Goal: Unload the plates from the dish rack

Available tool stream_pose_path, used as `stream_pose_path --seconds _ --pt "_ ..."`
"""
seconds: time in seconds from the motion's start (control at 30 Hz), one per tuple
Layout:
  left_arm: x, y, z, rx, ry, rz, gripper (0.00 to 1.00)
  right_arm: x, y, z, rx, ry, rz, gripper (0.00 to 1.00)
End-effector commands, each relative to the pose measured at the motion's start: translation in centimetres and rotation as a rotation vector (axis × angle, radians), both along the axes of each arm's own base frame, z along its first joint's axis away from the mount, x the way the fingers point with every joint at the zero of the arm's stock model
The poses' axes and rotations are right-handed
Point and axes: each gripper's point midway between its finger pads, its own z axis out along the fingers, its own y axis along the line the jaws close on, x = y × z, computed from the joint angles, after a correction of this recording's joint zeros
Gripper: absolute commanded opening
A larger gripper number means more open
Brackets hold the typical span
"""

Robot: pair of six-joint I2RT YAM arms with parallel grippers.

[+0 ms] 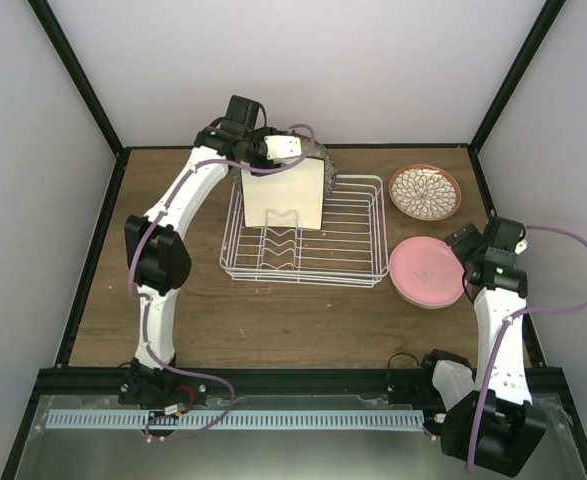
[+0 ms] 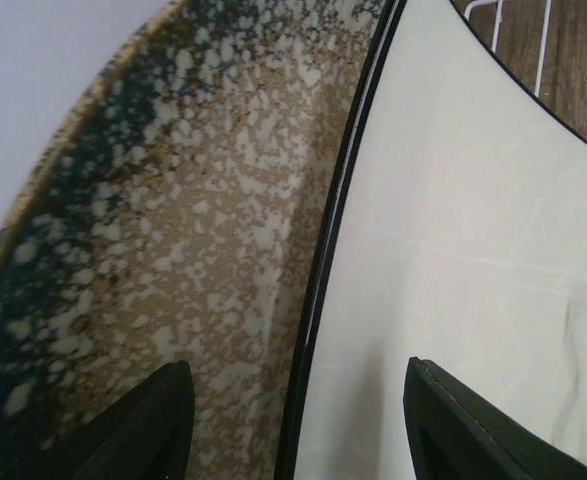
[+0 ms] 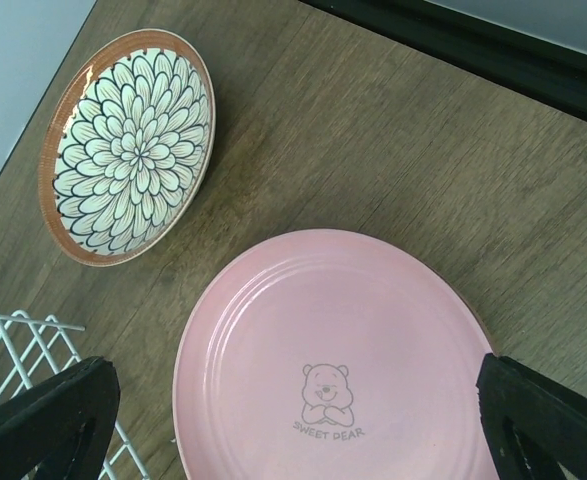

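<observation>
Left gripper (image 2: pixel 298 375), jaws spread, straddles the cream square plate (image 2: pixel 473 260) at its rim; right gripper (image 3: pixel 293 375) hangs released over the pink plate (image 3: pixel 373 300).

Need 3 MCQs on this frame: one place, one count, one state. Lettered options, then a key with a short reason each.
1. Where does the pink plate lie?
A. on the table, right of the dish rack
B. inside the dish rack
C. leaning on the back wall

2. How many plates stand upright in the dish rack?
A. none
B. two
C. four

3. How is the right claw?
A. open
B. shut on the pink plate
C. shut on a rack wire

Key:
1 A: it lies flat on the wood, next to the floral plate.
2 B: the cream square plate and the speckled plate behind it.
3 A: its fingers are spread wide above the pink plate and hold nothing.
</observation>
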Motion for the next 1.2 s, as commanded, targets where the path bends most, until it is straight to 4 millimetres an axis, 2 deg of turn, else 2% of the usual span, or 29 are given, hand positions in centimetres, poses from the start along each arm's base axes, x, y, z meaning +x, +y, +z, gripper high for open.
stream_pose_path --seconds 0.0,0.23,0.37,0.47,0.6,0.7,0.97,1.17 --pt "0.3 -0.6 -1.0 0.013 0.008 -0.048 0.59 -0.6 -0.5 0.7 -0.032 -0.003 -0.017 1.00" --pt "-1.3 -0.3 -3.5 0.055 0.101 -0.104 0.57 -0.7 -0.5 0.7 -0.026 -0.001 -0.027 1.00" --pt "-1.8 -0.2 -4.2 0.062 0.136 -0.118 0.55 -0.7 -0.5 0.7 -0.023 -0.001 -0.030 1.00" --pt "-2.3 -0.3 -4.0 0.054 0.153 -0.131 0.48 -0.7 -0.5 0.5 -0.019 0.002 -0.033 1.00" --pt "-3.1 -0.4 -3.7 0.045 0.178 -0.147 0.30 -0.7 -0.5 0.3 -0.015 0.006 -0.035 1.00" --pt "-3.7 -0.3 -3.9 0.050 0.200 -0.160 0.21 -0.6 -0.5 0.3 -0.011 0.004 -0.032 1.00" --pt "-5.6 0.2 -3.9 0.085 0.239 -0.207 0.18 -0.1 -0.4 0.0 -0.002 0.006 -0.022 1.00" --pt "-7.1 0.9 -5.2 0.134 0.303 -0.230 0.18 -0.1 -0.3 -0.2 0.002 0.009 -0.016 1.00"
